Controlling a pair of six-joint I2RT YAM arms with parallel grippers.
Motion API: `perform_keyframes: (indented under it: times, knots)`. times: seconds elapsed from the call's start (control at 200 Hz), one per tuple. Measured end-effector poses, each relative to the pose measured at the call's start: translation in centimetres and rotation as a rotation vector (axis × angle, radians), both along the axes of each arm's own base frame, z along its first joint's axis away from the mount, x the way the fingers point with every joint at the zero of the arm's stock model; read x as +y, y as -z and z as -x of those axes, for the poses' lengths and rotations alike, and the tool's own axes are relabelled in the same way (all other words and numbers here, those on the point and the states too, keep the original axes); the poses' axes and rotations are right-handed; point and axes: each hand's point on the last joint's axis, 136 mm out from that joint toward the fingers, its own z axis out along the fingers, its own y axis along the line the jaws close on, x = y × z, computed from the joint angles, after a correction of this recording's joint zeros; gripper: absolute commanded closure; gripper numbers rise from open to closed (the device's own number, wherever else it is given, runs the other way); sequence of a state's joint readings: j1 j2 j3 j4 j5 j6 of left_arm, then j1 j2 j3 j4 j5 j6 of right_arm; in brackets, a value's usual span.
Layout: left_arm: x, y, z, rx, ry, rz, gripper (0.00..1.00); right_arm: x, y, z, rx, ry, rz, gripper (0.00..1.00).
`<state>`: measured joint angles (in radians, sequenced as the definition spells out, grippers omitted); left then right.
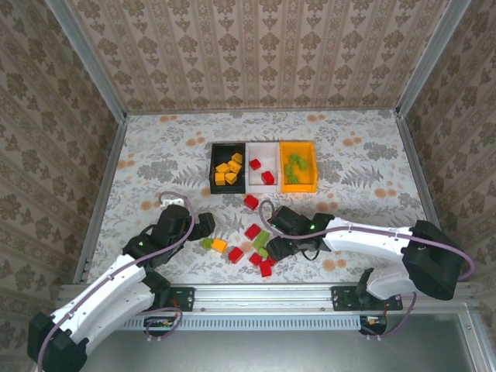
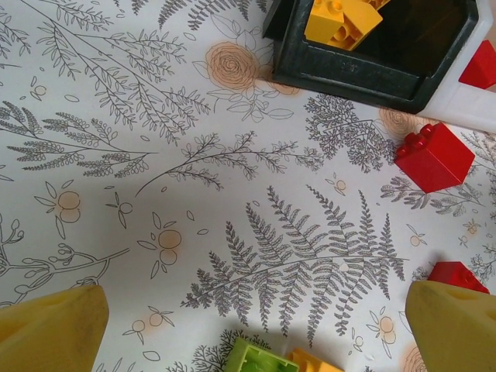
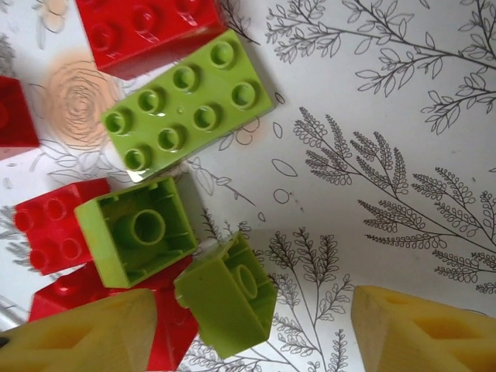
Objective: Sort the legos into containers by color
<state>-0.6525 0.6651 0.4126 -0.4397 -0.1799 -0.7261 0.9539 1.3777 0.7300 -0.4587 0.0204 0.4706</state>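
Three small open-topped plastic bins stand in a row at mid-table in the top view: a black bin (image 1: 213, 167) holding orange-yellow bricks, a white bin (image 1: 270, 155) holding two red bricks, and an orange-yellow bin (image 1: 298, 144) holding lime green ones. Nearer the arms, the loose legos (image 1: 253, 231) in red, green and orange-yellow lie scattered between the left gripper (image 1: 203, 227) and the right gripper (image 1: 276, 248), which sits at the scatter's right edge. From the left wrist, the left gripper (image 2: 248, 310) has its jaws spread wide and grasps nothing. A lime green brick (image 2: 252, 358) and an orange-yellow brick (image 2: 314, 362) lie between the fingers at the bottom edge, and a red cube brick (image 2: 434, 155) lies ahead, near the black bin (image 2: 364, 74). From the right wrist, the right gripper (image 3: 254, 310) has its jaws parted around a small tilted lime green brick (image 3: 229, 298). That brick lies close to the picture-left finger (image 3: 85, 333), with bare table between it and the other finger, so it is not clamped. Beside it lie an upturned green square brick (image 3: 136, 232), a long green eight-stud brick (image 3: 186, 101) and several red bricks (image 3: 50, 225).
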Motion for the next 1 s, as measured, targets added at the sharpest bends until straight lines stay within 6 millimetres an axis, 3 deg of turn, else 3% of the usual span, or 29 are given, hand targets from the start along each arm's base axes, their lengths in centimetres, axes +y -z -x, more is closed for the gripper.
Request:
perform_keyframes:
  times: [0.13,0.225,0.29,0.345,0.415,0.725,0.895,1.0]
  knots:
    - [0.0,0.1,0.0,0.002,-0.003,0.001,0.00,-0.2,0.5,-0.9,-0.020,0.054,0.019,0.50]
    - [0.1,0.2,0.0,0.004,-0.007,0.004,0.00,-2.1,0.9,-2.0,-0.045,0.135,0.069,0.52]
    - [0.1,0.2,0.0,0.003,-0.007,0.005,0.00,-3.4,1.1,-2.3,-0.058,0.173,0.094,0.47]
    - [0.0,0.2,-0.1,0.003,-0.006,0.007,0.00,-4.1,0.8,-2.4,-0.067,0.195,0.096,0.34]
    - [0.0,0.1,-0.1,0.001,-0.008,0.010,0.00,-3.9,0.3,-2.6,-0.079,0.195,0.078,0.26]
    - [-0.2,0.6,0.0,0.015,0.000,0.013,0.00,-4.6,1.1,-2.8,-0.067,0.217,0.110,0.23]
    - [0.0,1.0,0.0,0.020,-0.005,0.010,0.00,-5.3,1.5,-2.7,-0.058,0.230,0.129,0.30]
    - [-0.1,0.9,-0.1,0.016,-0.006,0.013,0.00,-5.8,2.3,-2.3,-0.035,0.242,0.156,0.40]
